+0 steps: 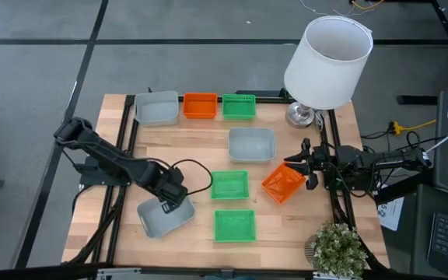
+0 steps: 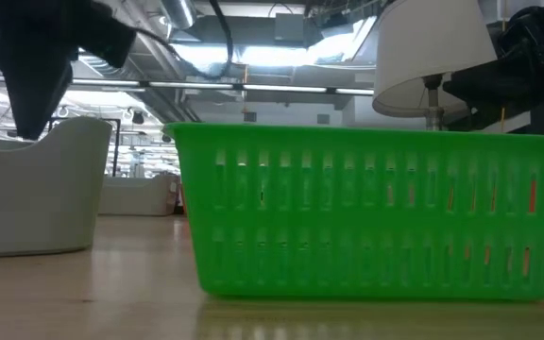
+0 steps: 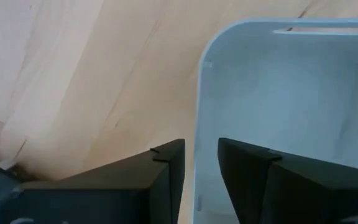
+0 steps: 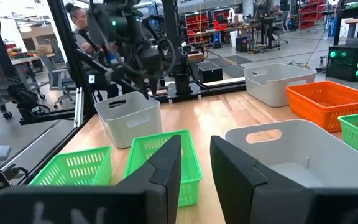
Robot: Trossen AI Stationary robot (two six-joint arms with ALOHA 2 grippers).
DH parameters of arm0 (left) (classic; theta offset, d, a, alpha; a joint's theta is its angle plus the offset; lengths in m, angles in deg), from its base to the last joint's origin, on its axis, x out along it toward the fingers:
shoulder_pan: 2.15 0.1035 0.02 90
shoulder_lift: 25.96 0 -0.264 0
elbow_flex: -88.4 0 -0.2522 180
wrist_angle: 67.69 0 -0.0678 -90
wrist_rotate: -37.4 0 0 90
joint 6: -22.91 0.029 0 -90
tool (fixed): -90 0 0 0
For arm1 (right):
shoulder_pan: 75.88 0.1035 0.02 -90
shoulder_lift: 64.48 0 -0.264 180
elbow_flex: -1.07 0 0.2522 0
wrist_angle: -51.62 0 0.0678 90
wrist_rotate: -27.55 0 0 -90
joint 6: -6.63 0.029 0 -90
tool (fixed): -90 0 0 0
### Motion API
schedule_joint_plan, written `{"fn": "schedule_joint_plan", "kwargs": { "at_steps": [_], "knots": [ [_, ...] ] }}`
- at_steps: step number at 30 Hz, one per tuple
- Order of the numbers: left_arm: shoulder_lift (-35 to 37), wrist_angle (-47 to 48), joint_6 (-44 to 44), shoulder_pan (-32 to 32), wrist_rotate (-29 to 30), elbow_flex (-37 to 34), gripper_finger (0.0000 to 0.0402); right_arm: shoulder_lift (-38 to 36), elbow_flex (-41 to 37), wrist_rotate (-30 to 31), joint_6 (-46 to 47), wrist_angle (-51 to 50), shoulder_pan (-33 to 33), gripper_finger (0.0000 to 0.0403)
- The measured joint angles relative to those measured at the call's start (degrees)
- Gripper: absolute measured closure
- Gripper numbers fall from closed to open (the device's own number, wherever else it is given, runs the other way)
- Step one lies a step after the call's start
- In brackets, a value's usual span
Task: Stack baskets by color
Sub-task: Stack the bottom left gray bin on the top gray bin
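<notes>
My left gripper (image 1: 169, 204) points down over the grey basket (image 1: 164, 218) at the table's near left. It is open, one finger (image 3: 166, 177) outside and one inside the basket's wall (image 3: 197, 149), apart from it. Another grey basket (image 1: 251, 144) sits mid-table, a third (image 1: 156, 107) in the far row beside an orange basket (image 1: 200, 105) and a green one (image 1: 239, 105). Two green baskets (image 1: 229, 185) (image 1: 234, 225) lie near the front. My right gripper (image 1: 302, 166) waits open and level at the right edge, over a skewed orange basket (image 1: 283, 183).
A white lampshade on a metal foot (image 1: 327, 62) stands at the far right corner. A small potted plant (image 1: 337, 247) is at the near right corner. Black rails (image 1: 127, 140) run along the table's left and right sides. Bare wood shows between the far row and the middle baskets.
</notes>
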Motion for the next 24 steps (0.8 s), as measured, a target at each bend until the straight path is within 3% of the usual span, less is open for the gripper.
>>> {"fn": "schedule_joint_plan", "kwargs": {
  "at_steps": [4, 9, 15, 19, 24],
  "knots": [
    [-3.9, 0.0, 1.0, 0.0, -1.4, -1.3, 0.0312, 0.0, 0.0, 0.0, 0.0, 0.0, 0.0, 0.0315],
    [-8.2, -0.9, 8.9, 0.1, -1.3, -3.2, 0.032, 0.0, 0.0, 0.0, 0.0, -0.1, 0.0, 0.0315],
    [-9.9, -5.7, 24.8, 3.8, -7.0, -3.6, 0.0393, 0.0, 0.0, 0.0, 0.0, 0.0, 0.0, 0.0315],
    [-7.7, 3.5, 31.6, 8.6, -5.1, 0.5, 0.04, 0.0, 0.0, 0.0, 0.1, 0.1, 0.0, 0.0315],
    [-3.7, 19.6, 41.1, 16.4, 1.9, 13.3, 0.0401, 0.0, 0.0, 0.0, 0.1, -0.1, 0.0, 0.0315]
  ]
}}
